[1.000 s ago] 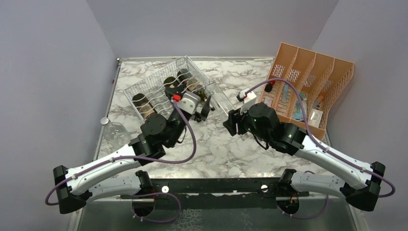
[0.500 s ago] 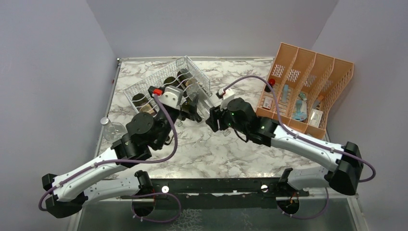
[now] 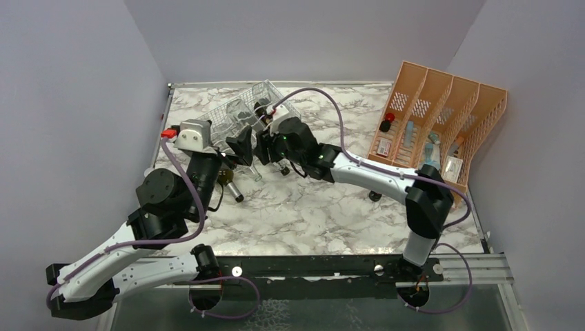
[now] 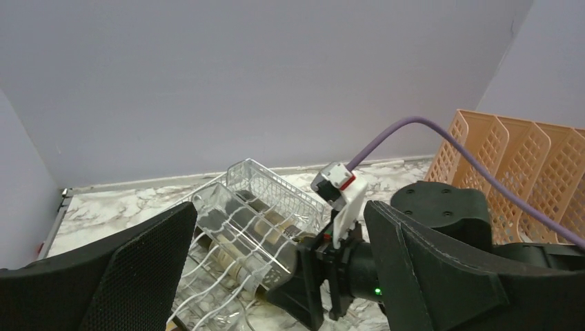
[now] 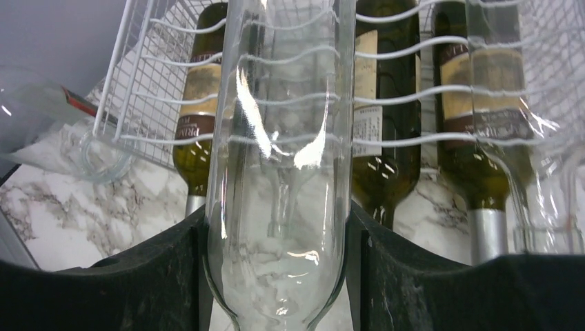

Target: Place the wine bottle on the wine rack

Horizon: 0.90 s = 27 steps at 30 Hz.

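The wine rack (image 3: 207, 124) is a white wire basket at the back left, also in the left wrist view (image 4: 276, 189) and the right wrist view (image 5: 138, 83). My right gripper (image 3: 263, 148) (image 5: 279, 221) is shut on a clear glass wine bottle (image 5: 279, 152), which lies lengthwise on the rack's upper wavy tier (image 3: 239, 114) (image 4: 231, 221). Dark labelled wine bottles (image 5: 378, 117) lie on the tier below. My left gripper (image 3: 240, 143) (image 4: 281, 207) is wide open and empty, close in front of the rack, facing the right gripper.
An orange slotted file organizer (image 3: 441, 117) (image 4: 524, 158) stands at the back right. A dark bottle's neck (image 3: 231, 187) sticks out of the rack's near side. Another clear bottle's mouth (image 5: 100, 157) lies left of the rack. Walls close off the back and both sides.
My right arm has carried the clear bottle left and away from me, onto the rack's upper tier. My left arm has drawn back to the left, its gripper now just in front of the rack.
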Tool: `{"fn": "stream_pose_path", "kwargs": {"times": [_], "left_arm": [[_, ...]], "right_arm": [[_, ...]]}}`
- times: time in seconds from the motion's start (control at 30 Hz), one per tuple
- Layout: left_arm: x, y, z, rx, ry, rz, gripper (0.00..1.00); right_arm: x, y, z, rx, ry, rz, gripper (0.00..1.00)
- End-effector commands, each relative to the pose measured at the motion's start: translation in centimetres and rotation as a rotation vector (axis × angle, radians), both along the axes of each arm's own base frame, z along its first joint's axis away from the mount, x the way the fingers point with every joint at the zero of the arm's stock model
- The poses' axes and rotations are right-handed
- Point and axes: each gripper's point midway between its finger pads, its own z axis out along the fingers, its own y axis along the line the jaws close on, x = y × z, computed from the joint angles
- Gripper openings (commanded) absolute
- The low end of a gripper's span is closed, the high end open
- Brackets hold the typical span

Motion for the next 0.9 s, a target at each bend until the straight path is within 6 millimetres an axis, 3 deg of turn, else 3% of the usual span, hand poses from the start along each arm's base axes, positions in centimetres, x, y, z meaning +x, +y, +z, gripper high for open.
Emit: {"fn": "stream_pose_path", "kwargs": {"times": [0.0, 0.27, 0.5, 0.67, 0.87], "left_arm": [[-0.5, 2.2, 1.1, -0.062, 0.001, 0.051, 0.99], [-0.7, 2.9, 1.3, -0.067, -0.004, 0.059, 0.99], [-0.5, 2.4, 1.1, -0.048, 0.001, 0.057, 0.99], [-0.3, 1.9, 0.8, -0.033, 0.007, 0.053, 0.99], [-0.2, 1.8, 0.8, -0.026, 0.01, 0.054, 0.99]], "right_arm": [[2.8, 3.1, 4.0, 0.079, -0.098, 0.03, 0.01], [6.4, 3.7, 0.5, 0.019, -0.024, 0.018, 0.01], [8.2, 4.3, -0.9, -0.042, -0.005, 0.001, 0.08], [8.9, 4.3, -1.9, -0.067, 0.003, -0.009, 0.15], [9.7, 3.8, -3.2, -0.108, 0.012, -0.037, 0.31]]}}
